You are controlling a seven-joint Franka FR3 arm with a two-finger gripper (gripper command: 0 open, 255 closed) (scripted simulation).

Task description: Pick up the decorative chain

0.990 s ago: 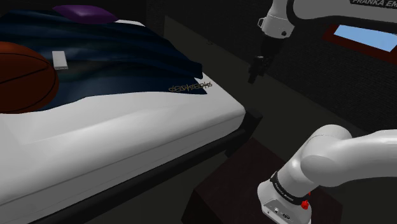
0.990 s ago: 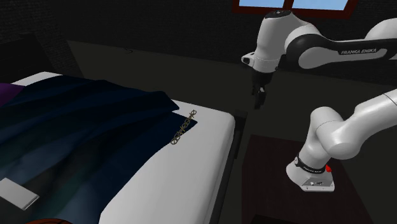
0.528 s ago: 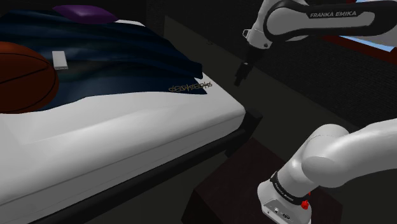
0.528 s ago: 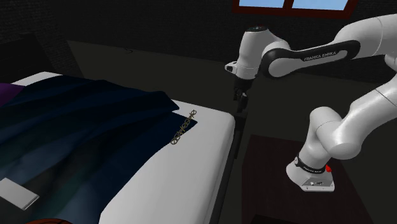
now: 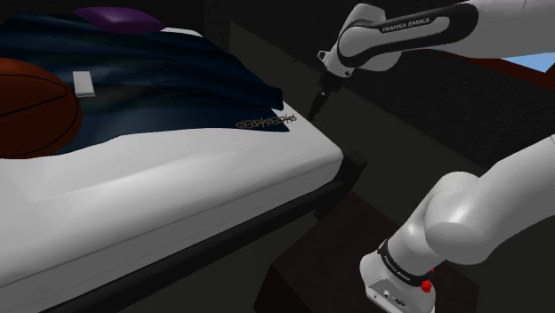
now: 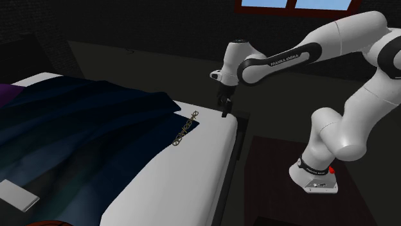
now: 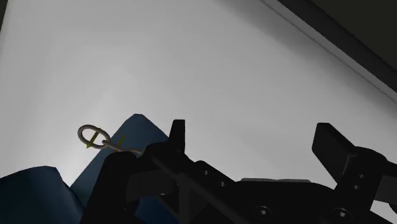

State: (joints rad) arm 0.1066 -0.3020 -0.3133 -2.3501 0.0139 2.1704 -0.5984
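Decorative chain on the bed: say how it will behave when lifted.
The chain looks made of separate links, so it would likely hang limp. It lies partly on the dark blanket, so links may snag cloth. Its thin rings could slip from the open gripper.

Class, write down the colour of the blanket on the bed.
The blanket is dark blue, clearest in the shoulder view.

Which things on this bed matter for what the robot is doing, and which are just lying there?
For the job: decorative chain, open gripper.
Just lying about: basketball, small white block, dark blue blanket, purple cushion.
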